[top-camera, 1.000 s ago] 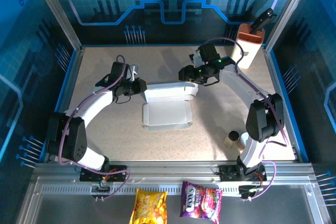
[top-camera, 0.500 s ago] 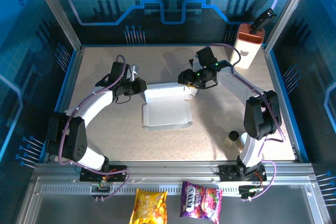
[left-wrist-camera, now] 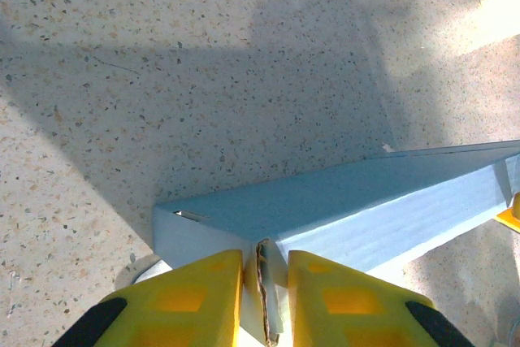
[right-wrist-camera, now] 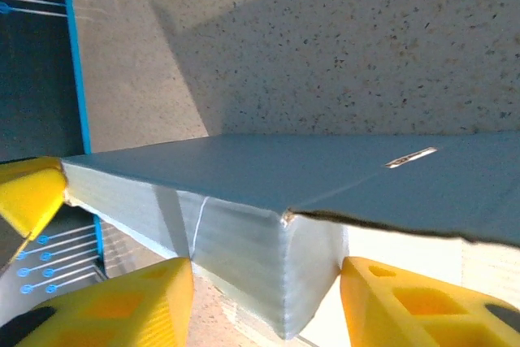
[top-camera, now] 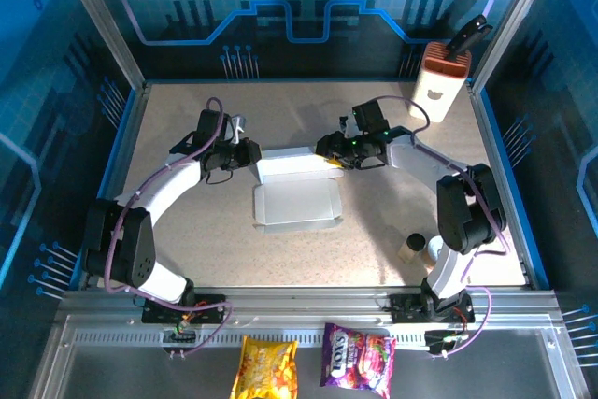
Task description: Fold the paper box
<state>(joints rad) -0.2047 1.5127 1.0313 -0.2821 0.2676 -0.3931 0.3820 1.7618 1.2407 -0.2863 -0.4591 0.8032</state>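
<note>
A yellow bag (top-camera: 264, 366) and a pink bag (top-camera: 358, 357) are lying nearest, at 6 o'clock, in front of the table (top-camera: 374, 231). Two little cups (top-camera: 411, 248) are standing at 4 o'clock. The box (top-camera: 297, 205) is sitting in the middle of the table, its flat part lying open and its long lid (top-camera: 294, 163) standing up along the 12 o'clock side. The left gripper (left-wrist-camera: 265, 270) is holding the lid's 9 o'clock end, squeezing a thin edge of card tight between its yellow fingers (left-wrist-camera: 195, 298). The right gripper (right-wrist-camera: 266, 282) is reaching around the lid's 3 o'clock end, one finger on each side of the corner; I cannot tell if it is squeezing. A tall white and orange pot (top-camera: 437, 86) is standing far off at 1 o'clock.
</note>
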